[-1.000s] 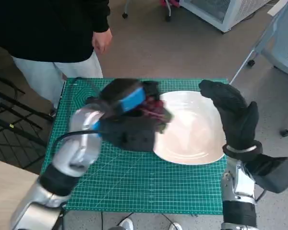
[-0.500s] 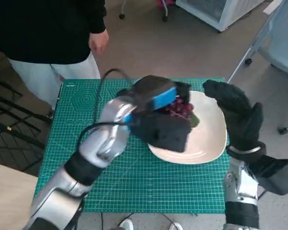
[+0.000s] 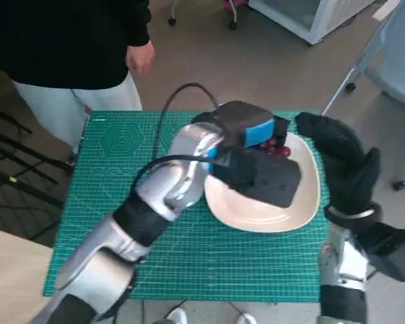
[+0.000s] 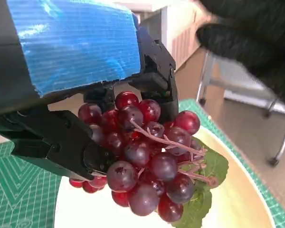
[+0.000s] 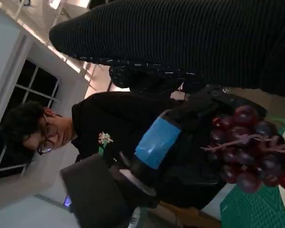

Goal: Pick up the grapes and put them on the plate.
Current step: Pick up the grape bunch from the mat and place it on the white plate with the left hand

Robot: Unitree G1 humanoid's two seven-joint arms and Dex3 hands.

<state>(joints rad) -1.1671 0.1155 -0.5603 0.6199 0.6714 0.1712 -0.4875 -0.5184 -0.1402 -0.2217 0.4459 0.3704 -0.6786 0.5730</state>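
Left robot hand, black with blue tape, grips a bunch of red grapes with a green leaf, held above the white plate. Right robot hand, gloved, hovers with fingers apart, holding nothing, at the plate's right edge. Plate rests on a green gridded cutting mat covering the surface; its printing is unreadable.

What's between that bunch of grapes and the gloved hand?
Only bare white plate rim in the head view; grapes, held by the left hand, hang beside the right hand.
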